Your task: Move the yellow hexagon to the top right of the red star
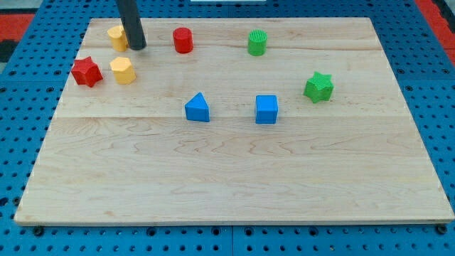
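The red star [86,72] lies near the board's left edge in the upper part of the view. A yellow block that looks like the hexagon [123,70] sits just to its right, close beside it. A second yellow block [116,37], whose shape I cannot make out, lies higher up, partly hidden by the rod. My tip [138,48] rests at that upper yellow block's right side, above and slightly right of the yellow hexagon, with a small gap to the hexagon.
A red cylinder [183,40] stands right of my tip. A green cylinder [257,43] is at top centre-right and a green star [318,87] at right. A blue triangle [197,108] and a blue cube [266,109] lie mid-board on the wooden board [227,185].
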Tool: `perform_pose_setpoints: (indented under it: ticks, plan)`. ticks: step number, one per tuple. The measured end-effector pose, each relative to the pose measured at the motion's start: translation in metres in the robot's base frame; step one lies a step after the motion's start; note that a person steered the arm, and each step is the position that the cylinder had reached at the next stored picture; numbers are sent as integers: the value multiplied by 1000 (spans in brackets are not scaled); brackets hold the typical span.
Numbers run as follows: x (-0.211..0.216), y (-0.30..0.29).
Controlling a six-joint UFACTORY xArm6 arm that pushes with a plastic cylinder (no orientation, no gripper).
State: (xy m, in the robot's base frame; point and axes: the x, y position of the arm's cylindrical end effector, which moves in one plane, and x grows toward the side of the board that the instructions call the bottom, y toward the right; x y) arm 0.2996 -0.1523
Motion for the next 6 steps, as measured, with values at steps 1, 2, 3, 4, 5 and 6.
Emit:
perform_pose_setpoints:
  ticks: [1, 2, 3, 4, 5, 6]
  plan:
    - [70, 43]
    - [73, 5]
    - [42, -40]
    - [27, -67]
    - [57, -64]
    - [56, -86]
